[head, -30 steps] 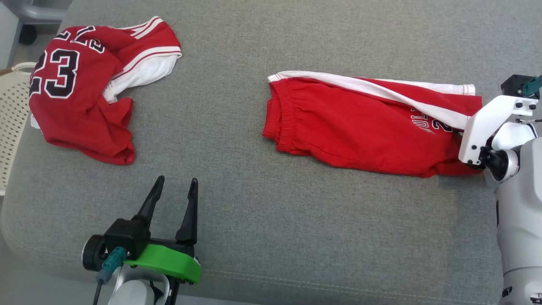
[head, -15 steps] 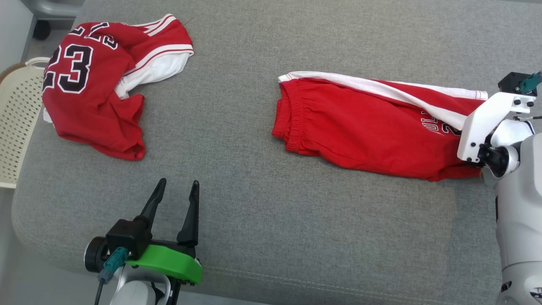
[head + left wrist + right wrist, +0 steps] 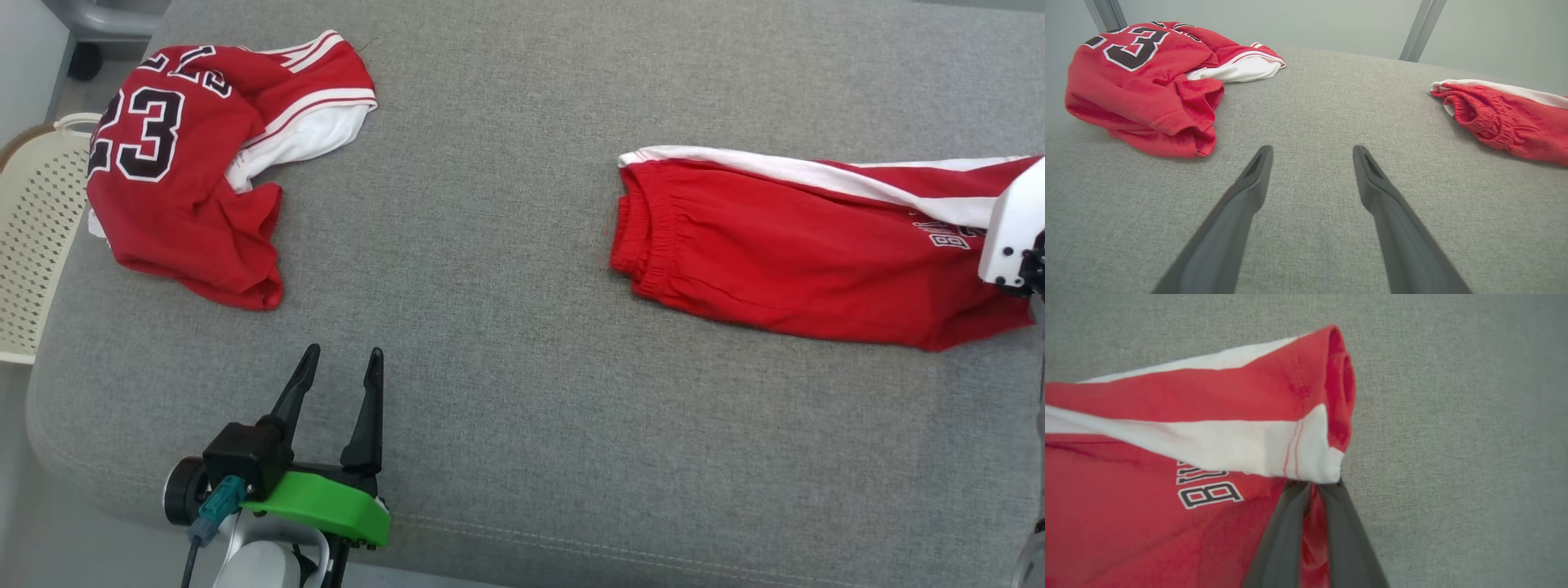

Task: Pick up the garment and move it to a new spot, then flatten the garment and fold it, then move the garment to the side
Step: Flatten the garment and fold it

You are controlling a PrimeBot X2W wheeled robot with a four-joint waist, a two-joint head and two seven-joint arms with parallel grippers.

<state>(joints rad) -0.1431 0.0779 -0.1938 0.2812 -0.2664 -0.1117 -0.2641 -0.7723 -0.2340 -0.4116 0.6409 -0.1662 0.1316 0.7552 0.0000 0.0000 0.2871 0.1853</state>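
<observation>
The garment, red shorts (image 3: 784,261) with a white side stripe, lies stretched out on the right of the grey cushion (image 3: 506,343); its waistband end (image 3: 1478,114) faces the middle. My right gripper (image 3: 1314,485) is shut on the shorts' leg hem, with red cloth pinched between its fingers. The right arm's white wrist bracket (image 3: 1011,237) stands over that hem at the right edge of the head view. My left gripper (image 3: 343,353) is open near the cushion's front edge, holding nothing, fingers (image 3: 1249,192) pointing across bare fabric.
A crumpled red jersey (image 3: 188,171) with the number 23 lies at the far left of the cushion, also red in the left wrist view (image 3: 1139,90). A cream perforated basket (image 3: 33,245) stands beside the cushion's left edge.
My right gripper has shut on the shorts' hem and dragged the shorts to the right across the cushion. The head camera has shifted a little. The left gripper has stayed put.
</observation>
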